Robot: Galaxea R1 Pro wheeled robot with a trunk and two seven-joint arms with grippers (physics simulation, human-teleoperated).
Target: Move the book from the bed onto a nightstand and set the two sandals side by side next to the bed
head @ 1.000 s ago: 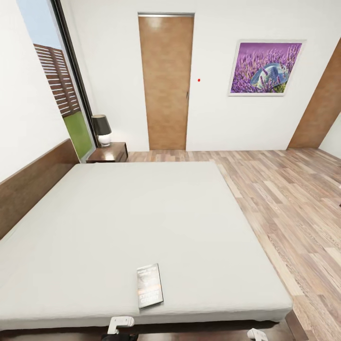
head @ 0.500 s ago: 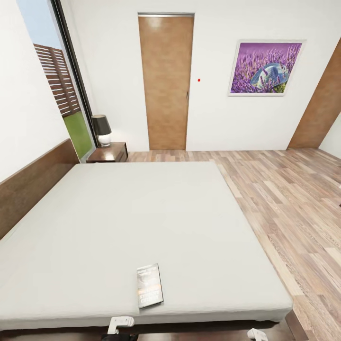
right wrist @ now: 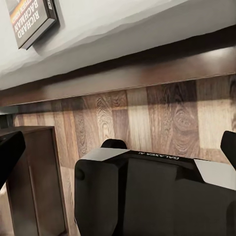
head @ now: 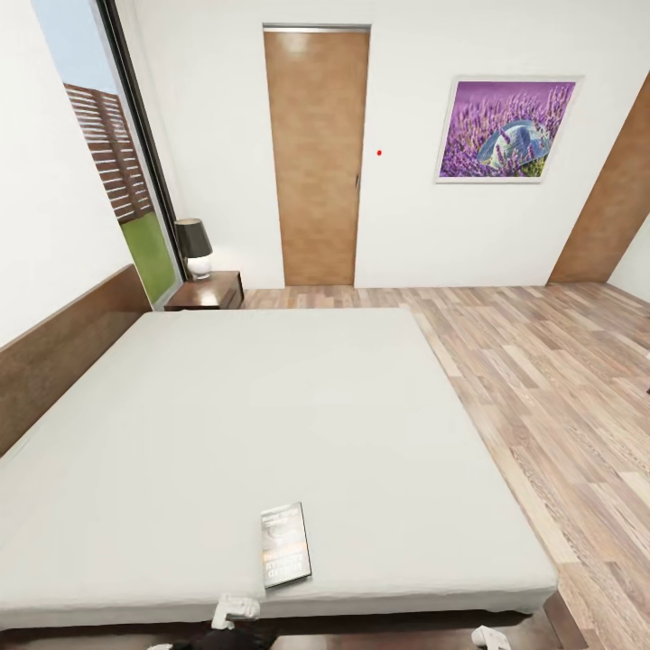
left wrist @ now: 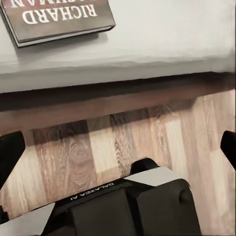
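Book: thin rectangular paperback, dark-grey cover, lying flat near the foot edge of the bed; left wrist view reads "RICHARD" in white on a dark band; right wrist view shows an orange strip beside the lettering.

Bed: broad, smooth light-grey mattress, rounded edge, on a dark-brown wooden base with a matching headboard.

Nightstand: low, dark-brown, glossy top, at the far head corner; bears a black-shaded lamp.

Floor: light-brown planks, visible grain.

Left gripper: black fingers spread wide, empty, over the floor by the bed base.

Right gripper: likewise wide apart, holding nothing.
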